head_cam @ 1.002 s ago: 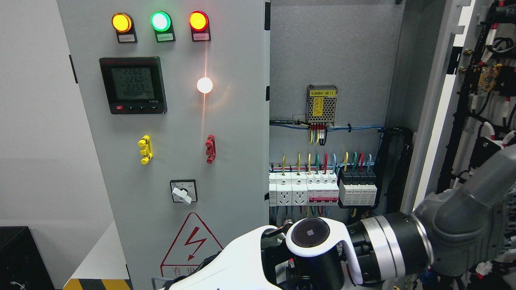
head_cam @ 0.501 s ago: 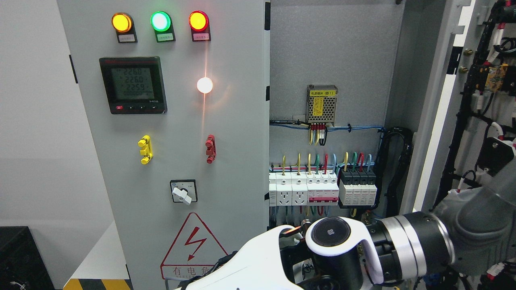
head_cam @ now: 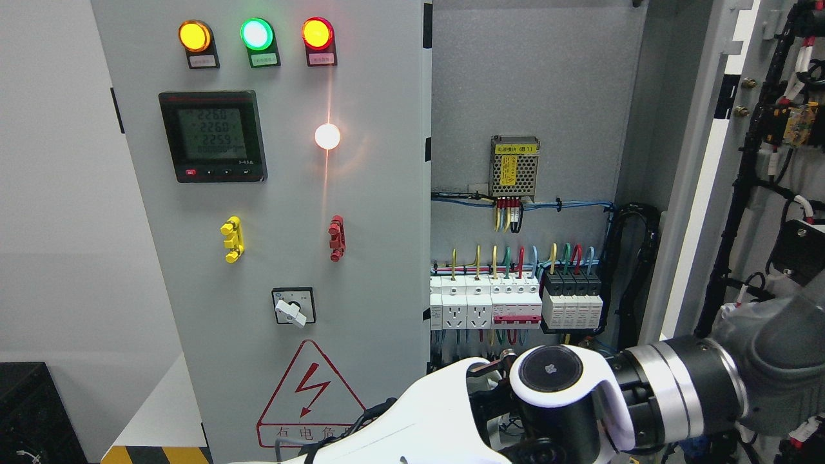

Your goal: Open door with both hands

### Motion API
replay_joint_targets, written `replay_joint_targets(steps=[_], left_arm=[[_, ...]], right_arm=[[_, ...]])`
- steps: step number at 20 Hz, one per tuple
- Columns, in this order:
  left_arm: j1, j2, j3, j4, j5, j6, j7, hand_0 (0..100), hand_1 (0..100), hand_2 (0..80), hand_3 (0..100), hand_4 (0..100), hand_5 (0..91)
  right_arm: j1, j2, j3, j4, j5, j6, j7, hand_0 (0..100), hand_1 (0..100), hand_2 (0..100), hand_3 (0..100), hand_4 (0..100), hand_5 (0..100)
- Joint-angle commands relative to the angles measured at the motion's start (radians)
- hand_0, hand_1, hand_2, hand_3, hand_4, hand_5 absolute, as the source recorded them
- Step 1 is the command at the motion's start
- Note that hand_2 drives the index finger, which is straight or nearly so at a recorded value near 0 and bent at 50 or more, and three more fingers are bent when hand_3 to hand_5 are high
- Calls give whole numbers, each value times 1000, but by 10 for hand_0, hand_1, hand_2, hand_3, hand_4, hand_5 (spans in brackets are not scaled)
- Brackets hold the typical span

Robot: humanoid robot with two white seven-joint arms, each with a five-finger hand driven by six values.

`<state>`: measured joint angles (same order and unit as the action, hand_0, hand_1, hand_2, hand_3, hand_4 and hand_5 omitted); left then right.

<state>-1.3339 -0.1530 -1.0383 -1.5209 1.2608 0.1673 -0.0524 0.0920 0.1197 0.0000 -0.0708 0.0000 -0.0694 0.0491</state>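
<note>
The cabinet's right door (head_cam: 715, 161) stands swung wide at the right, exposing breakers (head_cam: 515, 306). The left arm (head_cam: 677, 399) crosses low; its hand is hidden, grip impossible to tell. Best practice now: draw clear slowly, away from the wiring.

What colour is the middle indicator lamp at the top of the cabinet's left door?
Green, lit, on the middle indicator lamp; the head view shows it.

The floor (head_cam: 158, 412) shows at the bottom left. A black box (head_cam: 29, 412) sits on it, and yellow-black tape (head_cam: 155, 455) lies along the bottom edge.
</note>
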Motion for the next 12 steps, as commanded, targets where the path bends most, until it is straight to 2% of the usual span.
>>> replay_joint_targets(steps=[1,8,12], left_arm=[[-14,-17,-22,39,2,0,0,0,0,0,0,0,0],[-11,6,-20,-2,5,3,-1,0,0,0,0,0,0],[-13,87,-16,-91,12,3,-1,0,0,0,0,0,0]], right_arm=[[0,0,3,0,9,0,0,191,0,0,0,0,0],[0,0,3,0,9,0,0,191,0,0,0,0,0],[0,0,3,0,9,0,0,191,0,0,0,0,0]])
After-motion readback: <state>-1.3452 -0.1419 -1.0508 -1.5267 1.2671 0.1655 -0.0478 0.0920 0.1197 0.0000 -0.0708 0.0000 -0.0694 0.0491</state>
